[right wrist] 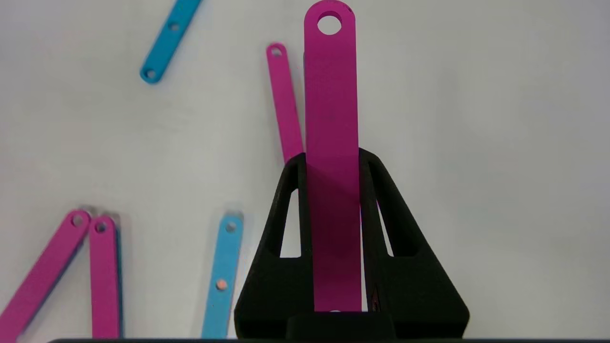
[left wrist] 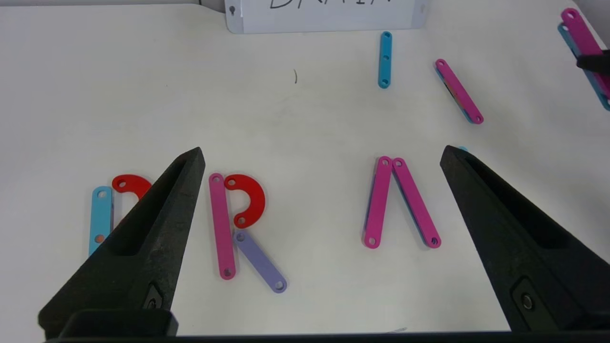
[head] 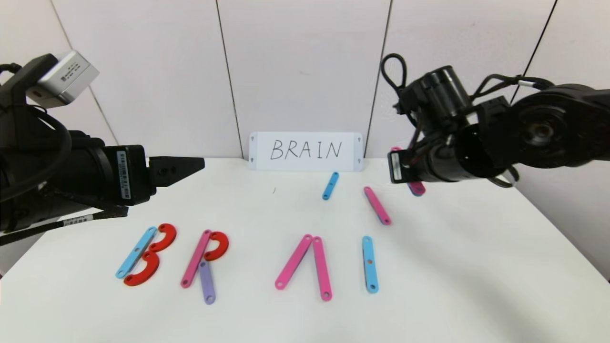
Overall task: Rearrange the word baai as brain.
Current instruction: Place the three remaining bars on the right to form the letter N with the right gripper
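Pink strip [right wrist: 332, 143] sticks out of the right hand [right wrist: 332, 162], pinched tight, behind the blue I strip [head: 369, 263]. Left hand [left wrist: 321, 157] gapes wide.

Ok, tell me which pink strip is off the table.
The pink strip clamped in the right end effector; every other pink strip lies flat on the table.

Right of the blue I strip [head: 370, 263] the table [head: 476, 267] lies open; a loose pink strip [head: 377, 205] lies just beyond it.
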